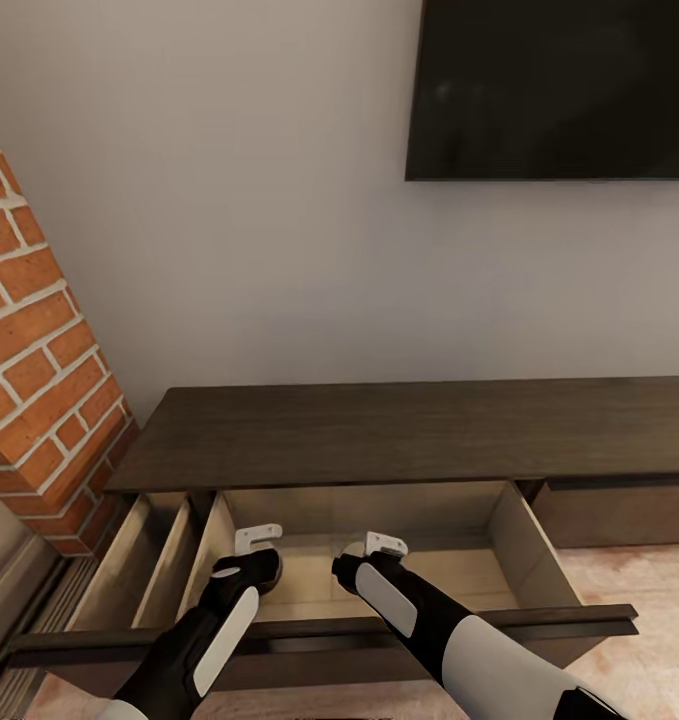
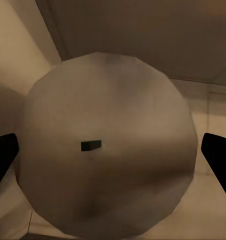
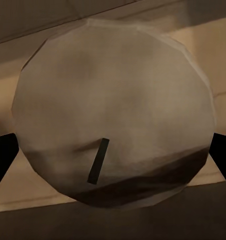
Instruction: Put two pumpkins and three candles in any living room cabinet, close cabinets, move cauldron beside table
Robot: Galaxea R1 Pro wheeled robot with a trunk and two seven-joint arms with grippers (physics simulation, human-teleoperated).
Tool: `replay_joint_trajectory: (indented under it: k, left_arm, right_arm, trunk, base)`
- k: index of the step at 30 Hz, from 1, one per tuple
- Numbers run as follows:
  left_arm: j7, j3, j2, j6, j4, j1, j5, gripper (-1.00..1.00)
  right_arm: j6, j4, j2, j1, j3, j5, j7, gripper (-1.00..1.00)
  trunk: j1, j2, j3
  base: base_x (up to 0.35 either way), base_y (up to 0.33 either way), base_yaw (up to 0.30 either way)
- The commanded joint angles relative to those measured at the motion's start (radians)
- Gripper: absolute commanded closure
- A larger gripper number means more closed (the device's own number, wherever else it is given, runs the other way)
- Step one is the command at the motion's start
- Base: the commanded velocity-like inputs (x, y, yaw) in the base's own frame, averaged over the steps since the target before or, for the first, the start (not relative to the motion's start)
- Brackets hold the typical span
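The cabinet stands against the wall with a wide drawer pulled out, pale beige inside. Both arms reach down into that drawer. My left gripper is shut on a candle; in the left wrist view its pale round top with a dark wick sits between the black fingertips. A second candle is held the same way by my right gripper, with the drawer floor close behind it. The pumpkins and the cauldron are out of view.
A narrower drawer at the cabinet's left end is also pulled out. A brick column rises at the left, close to that end. A dark TV hangs on the wall above. Wood floor shows at the lower right.
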Motion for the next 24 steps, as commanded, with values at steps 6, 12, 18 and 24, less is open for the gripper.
replay_joint_trajectory:
  k: [6,12,18,24]
  left_arm:
    - [0.009,-0.005,-0.002,0.0,-0.002,-0.001,-0.001,1.0]
    - [0.009,-0.004,-0.002,0.0,-0.003,-0.001,-0.002,1.0]
    - [0.009,-0.005,-0.001,0.0,-0.01,-0.001,-0.002,1.0]
    - [0.009,-0.006,0.0,0.0,-0.013,-0.001,0.0,-1.0]
  right_arm:
    - [0.002,-0.002,-0.001,-0.001,0.005,-0.002,-0.006,1.0]
    - [0.002,-0.002,-0.001,-0.001,0.005,-0.001,-0.006,1.0]
    - [0.002,-0.002,-0.001,-0.001,0.005,-0.001,-0.006,1.0]
    - [0.002,-0.003,-0.001,-0.001,0.005,-0.001,-0.006,1.0]
  trunk:
    - [0.005,-0.009,-0.02]
    - [0.006,-0.009,-0.027]
    - [0.007,-0.009,-0.031]
    - [0.007,-0.009,-0.031]
  base:
    - [0.0,0.0,0.0]
    - [0.0,0.0,0.0]
    - [0.0,0.0,0.0]
    - [0.0,0.0,0.0]
